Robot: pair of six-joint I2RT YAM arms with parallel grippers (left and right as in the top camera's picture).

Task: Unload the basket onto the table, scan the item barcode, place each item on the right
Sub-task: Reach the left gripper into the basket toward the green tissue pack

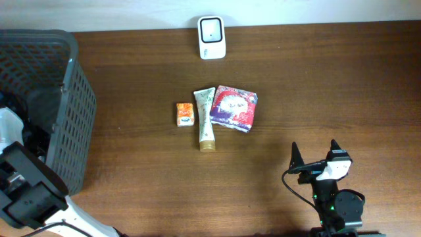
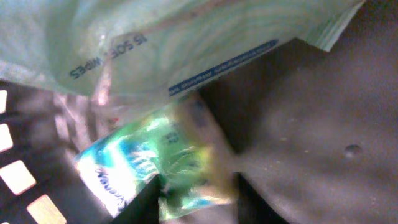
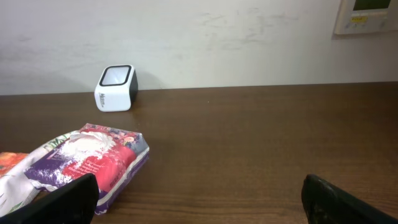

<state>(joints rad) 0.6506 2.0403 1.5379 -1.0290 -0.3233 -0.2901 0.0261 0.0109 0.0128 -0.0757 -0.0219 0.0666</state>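
In the left wrist view my left gripper (image 2: 196, 186) is down inside the grey basket (image 1: 72, 118). Its two dark fingers (image 2: 146, 202) press on either side of a shiny green, blue and white packet (image 2: 143, 158), which fills the gap between them. The view is blurred and no barcode shows on the packet. A pale green wipes pack (image 2: 155, 43) lies just above it. The white scanner (image 1: 212, 37) stands at the table's far edge, also visible in the right wrist view as the scanner (image 3: 115, 88). My right gripper (image 1: 314, 148) rests open near the front right, holding nothing.
A small orange box (image 1: 185, 114), a pale tube (image 1: 206, 118) and a red and purple pack (image 1: 233, 107) lie side by side mid-table. The red and purple pack (image 3: 87, 162) lies just ahead of my right gripper's left finger. The basket's mesh wall (image 2: 18, 177) stands close on the left.
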